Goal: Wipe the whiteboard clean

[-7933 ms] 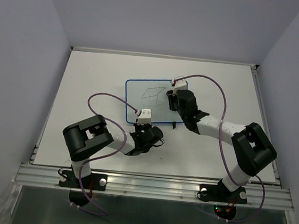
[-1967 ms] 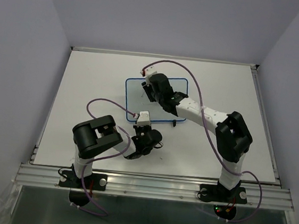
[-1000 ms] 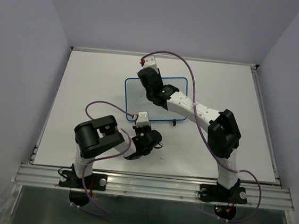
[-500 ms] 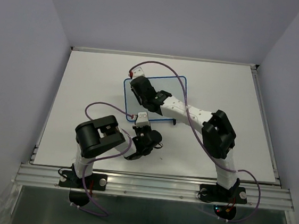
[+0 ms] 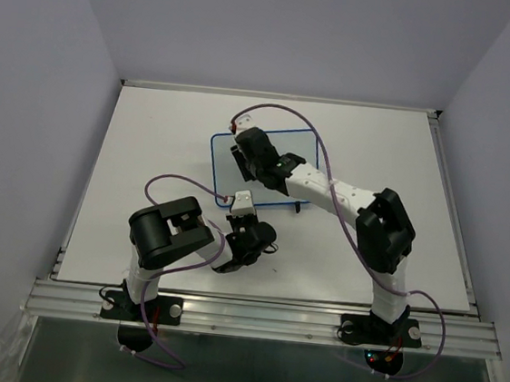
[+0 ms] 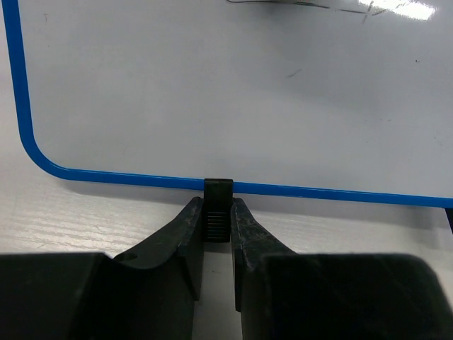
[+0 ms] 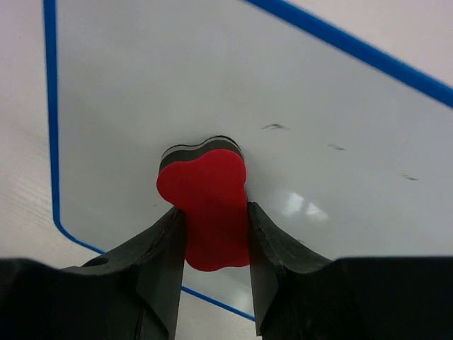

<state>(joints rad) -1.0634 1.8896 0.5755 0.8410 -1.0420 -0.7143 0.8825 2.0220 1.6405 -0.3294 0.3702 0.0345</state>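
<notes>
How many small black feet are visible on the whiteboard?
2. The first foot is clamped in the left gripper; the second foot sticks out of the same whiteboard edge, further right. Others could be hidden.

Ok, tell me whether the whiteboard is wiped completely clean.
No, a few thin black marker marks show on the whiteboard beside the red eraser gripped in the right hand.

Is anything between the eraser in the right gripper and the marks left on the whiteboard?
Nothing visible. The right gripper holds the eraser on the whiteboard; only bare board lies between it and the few marks. The left gripper grips a foot at the edge.
</notes>
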